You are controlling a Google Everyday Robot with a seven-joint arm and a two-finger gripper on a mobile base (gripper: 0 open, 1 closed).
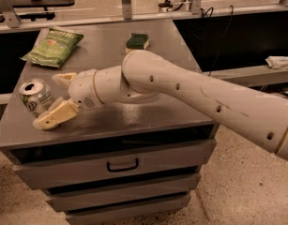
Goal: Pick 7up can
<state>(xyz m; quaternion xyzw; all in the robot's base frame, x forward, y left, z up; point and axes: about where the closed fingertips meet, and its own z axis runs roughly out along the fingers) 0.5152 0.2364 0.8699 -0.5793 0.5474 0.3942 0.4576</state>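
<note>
The 7up can [34, 97], silver with a green-and-white label and a pull-tab top, stands upright near the front left edge of the grey cabinet top [134, 111]. My gripper [46, 100] is at the can, reaching in from the right. It is open, with one cream finger [63, 78] behind the can and the other finger [54, 116] in front of it. The can stands between the two fingers on the cabinet top. I cannot tell whether the fingers touch it.
A flat green chip bag [53, 47] lies at the back left of the cabinet top. A green sponge [137, 42] lies at the back middle. My white arm [190, 95] crosses the top from the right. Drawers [120, 163] are below the front edge.
</note>
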